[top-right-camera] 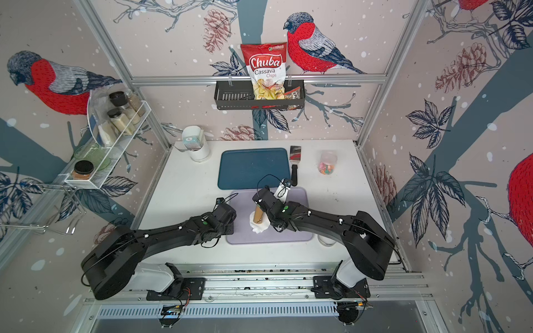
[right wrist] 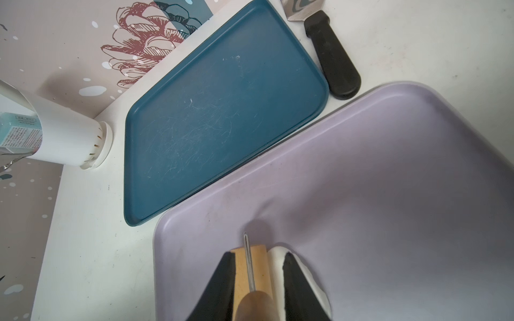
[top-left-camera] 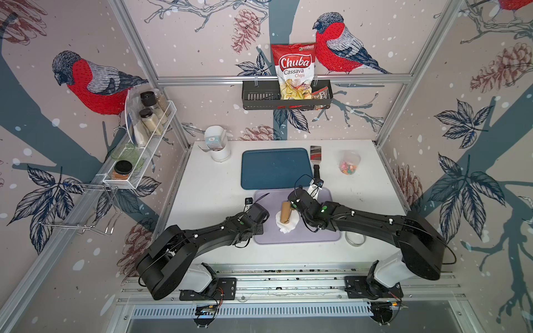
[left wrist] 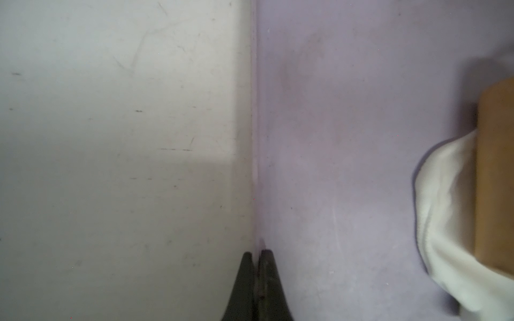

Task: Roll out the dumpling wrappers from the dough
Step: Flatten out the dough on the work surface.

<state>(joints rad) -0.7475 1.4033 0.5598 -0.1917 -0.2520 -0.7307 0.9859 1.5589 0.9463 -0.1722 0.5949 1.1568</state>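
The dough (top-left-camera: 284, 226) (top-right-camera: 258, 227) lies as a lumpy white patch on the lilac tray (top-left-camera: 317, 233) (top-right-camera: 291, 233). A wooden rolling pin (top-left-camera: 285, 212) (top-right-camera: 258, 214) rests across it. My right gripper (right wrist: 259, 254) is shut on the rolling pin (right wrist: 258, 264), with dough (right wrist: 275, 255) showing beside one finger. My left gripper (left wrist: 257, 253) is shut on the rim of the lilac tray (left wrist: 347, 139) at its left edge, and the dough (left wrist: 445, 208) and pin (left wrist: 498, 166) lie off to its side. No dumpling wrappers are in view.
A blue tray (top-left-camera: 275, 168) sits just behind the lilac one, with a black-handled spatula (top-left-camera: 315, 158) to its right. A metal ring cutter (top-left-camera: 354, 239) lies under my right arm. A candy cup (top-left-camera: 349, 164) and a white holder (top-left-camera: 219, 147) stand at the back.
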